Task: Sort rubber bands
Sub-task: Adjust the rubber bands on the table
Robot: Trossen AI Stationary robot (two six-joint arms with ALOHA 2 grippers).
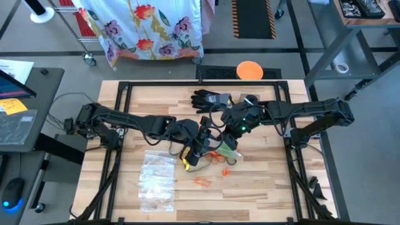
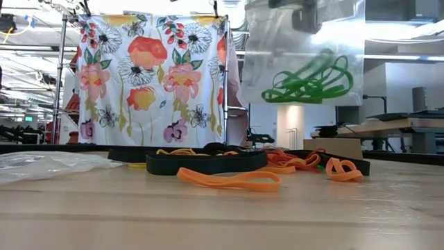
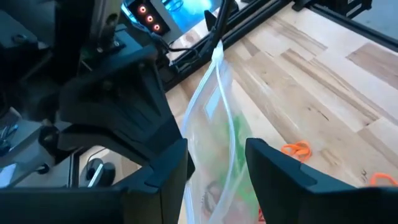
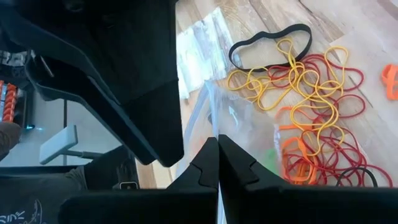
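- The right gripper (image 4: pixel 217 163) has its dark fingers pressed together on the top edge of a clear plastic bag with green rubber bands inside (image 2: pixel 309 52), holding it above the middle of the pale wooden bench (image 1: pixel 262 187); in the low view the bag hangs well clear of the bench top.
- The left gripper (image 3: pixel 217 165) sits just beside that bag, its two dark fingers (image 3: pixel 277 168) standing apart on either side of the bag's thin wall; they do not look to be pinching it.
- A loose heap of yellow, red, orange and black rubber bands (image 4: pixel 305 99) lies on the bench below both grippers, near its middle.
- A few stray orange rubber bands (image 1: pixel 203 182) lie apart from the heap, toward the bench's near edge.
- A stack of empty clear plastic bags (image 1: pixel 156 178) lies toward the bench's near left corner, close beside the heap.
- A black glove (image 1: pixel 209 99) rests near the far edge of the bench, partly behind the right arm.
- Both arms cross over the heap in the high view and hide much of it.
- Beyond the far edge hangs a white flowered cloth (image 2: pixel 152 76), and an orange disc (image 1: pixel 249 70) lies on the floor.
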